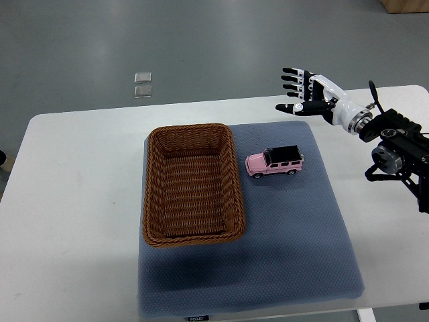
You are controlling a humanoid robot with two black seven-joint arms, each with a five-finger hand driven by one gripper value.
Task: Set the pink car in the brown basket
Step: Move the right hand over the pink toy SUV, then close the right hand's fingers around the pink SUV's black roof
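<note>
Fingers first: the right hand has all four black-tipped fingers stretched out flat and stacked, pointing toward nine o'clock, with the thumb jutting out below them. Wide open, nothing in its grasp. It hangs above the far right corner of the mat, up at about one o'clock from the centre of the scene.

Back from the palm, the white wrist runs into a black-jointed forearm that comes in from the right edge at three o'clock, cables and motor housings showing.

Now the pink car. It sits on its wheels on the blue-grey mat, black roof up, its length running nine to three. It is at seven o'clock from the open hand, clear of it, with no contact at all. Just beside the car, at its nine o'clock, is the brown basket, a woven rectangular one with its long sides running twelve to six. A narrow strip of mat separates car and basket rim; they do not touch. The inside of the basket shows only its woven floor.

Mat and basket rest on a white table. Beyond the table's far edge, at eleven o'clock, two small pale squares lie on the grey floor.
</note>
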